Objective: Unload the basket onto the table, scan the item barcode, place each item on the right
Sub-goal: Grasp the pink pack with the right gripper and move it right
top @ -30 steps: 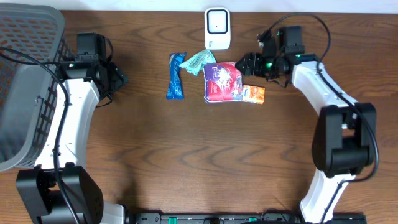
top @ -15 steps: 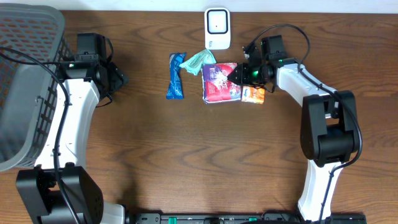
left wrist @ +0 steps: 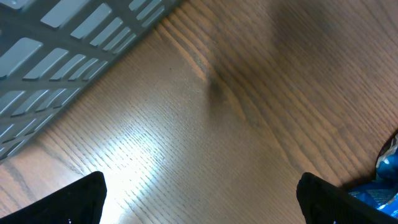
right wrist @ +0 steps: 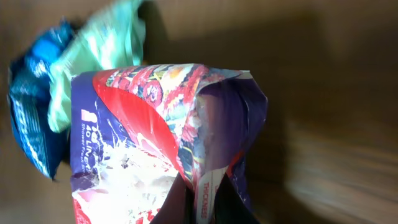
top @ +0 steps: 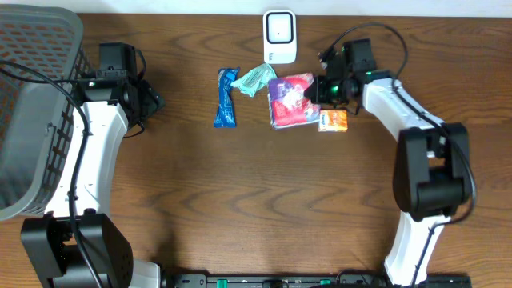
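The item is a purple and red packet [top: 292, 100], lying below the white scanner [top: 279, 36] at the table's far edge. My right gripper [top: 314, 90] is shut on the packet's right edge. In the right wrist view the packet [right wrist: 155, 137] fills the lower left and middle of the frame, with its seam pinched in my right gripper [right wrist: 204, 208] between the two dark fingers. My left gripper [top: 152, 102] is open over bare wood beside the basket, well left of the packet. The left wrist view shows its two fingertips [left wrist: 68, 202] wide apart with nothing between them.
A blue packet [top: 226, 97] and a teal packet [top: 254, 78] lie left of the held one. A small orange box [top: 333, 120] sits just right of it. A grey basket [top: 32, 104] fills the left edge of the table.
My right gripper moved in from the right, closed on the purple packet's edge and shifted the packet slightly up and right. The left arm stayed still.
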